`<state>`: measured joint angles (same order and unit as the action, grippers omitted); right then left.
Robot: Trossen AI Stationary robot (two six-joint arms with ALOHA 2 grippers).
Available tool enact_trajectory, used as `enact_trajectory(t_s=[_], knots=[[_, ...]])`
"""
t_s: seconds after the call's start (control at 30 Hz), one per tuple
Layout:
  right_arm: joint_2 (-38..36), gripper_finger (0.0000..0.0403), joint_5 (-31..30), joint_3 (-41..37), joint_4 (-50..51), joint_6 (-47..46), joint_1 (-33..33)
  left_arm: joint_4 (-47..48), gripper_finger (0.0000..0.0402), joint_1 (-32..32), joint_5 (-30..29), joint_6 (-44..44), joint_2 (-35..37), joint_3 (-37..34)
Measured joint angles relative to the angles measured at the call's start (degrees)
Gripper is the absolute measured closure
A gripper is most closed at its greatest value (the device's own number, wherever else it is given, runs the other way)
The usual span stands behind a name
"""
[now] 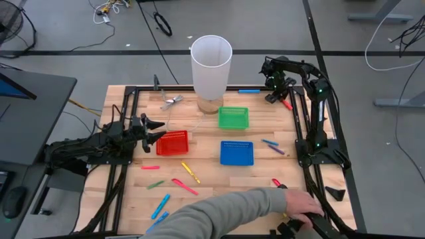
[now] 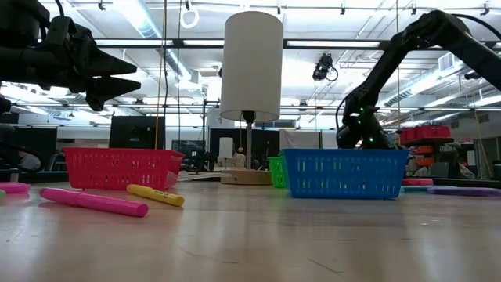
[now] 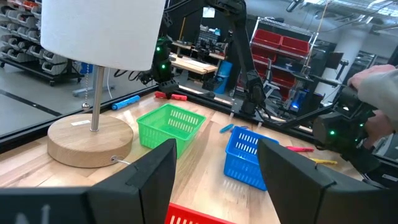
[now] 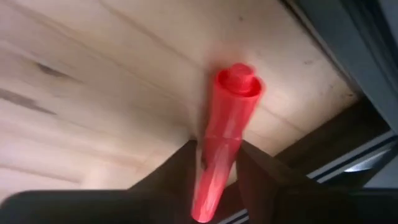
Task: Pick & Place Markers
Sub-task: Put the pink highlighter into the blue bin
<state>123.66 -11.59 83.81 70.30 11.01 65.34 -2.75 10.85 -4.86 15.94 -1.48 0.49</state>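
Note:
Several markers lie on the wooden table: a yellow one point(image 1: 190, 172), pink point(image 1: 184, 186), green point(image 1: 155, 184), light blue point(image 1: 160, 206), and a blue and a purple one point(image 1: 272, 145) by the blue basket. My right gripper point(image 1: 277, 94) is at the far right corner, shut on a red marker point(image 4: 227, 118). My left gripper point(image 1: 157, 130) hovers open above the left end of the red basket point(image 1: 172, 142), holding nothing. In the low view it point(image 2: 117, 78) hangs well above the table. My right gripper point(image 4: 216, 152) pinches the red marker between its two fingers, on the barrel point(image 4: 219, 142) back from the capped end point(image 4: 239, 81). The fingers come from above and the marker points past them down at the wood. It is not yet lifted clear.
A tall white cylinder on a round wooden base point(image 1: 211, 66) stands at the far middle, with the green basket point(image 1: 233, 117) beside it and the blue basket point(image 1: 237, 153) mid-table. A person's grey sleeve point(image 1: 219, 216) and hand point(image 1: 305, 204) reach across the near edge. A black frame rail runs beside the right gripper.

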Motion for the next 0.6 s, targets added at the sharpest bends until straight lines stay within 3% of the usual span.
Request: enact_trajectory(t_s=[0.17,0.6], knots=[[0.0,0.0358,1.2,-0.1,0.1,-1.2,0.0,0.0,0.017,0.0,0.0,0.0,0.0,0.0],[-3.6,0.0358,1.9,1.7,3.1,-5.1,0.2,0.0,0.017,0.0,0.0,0.0,0.0,0.0]])
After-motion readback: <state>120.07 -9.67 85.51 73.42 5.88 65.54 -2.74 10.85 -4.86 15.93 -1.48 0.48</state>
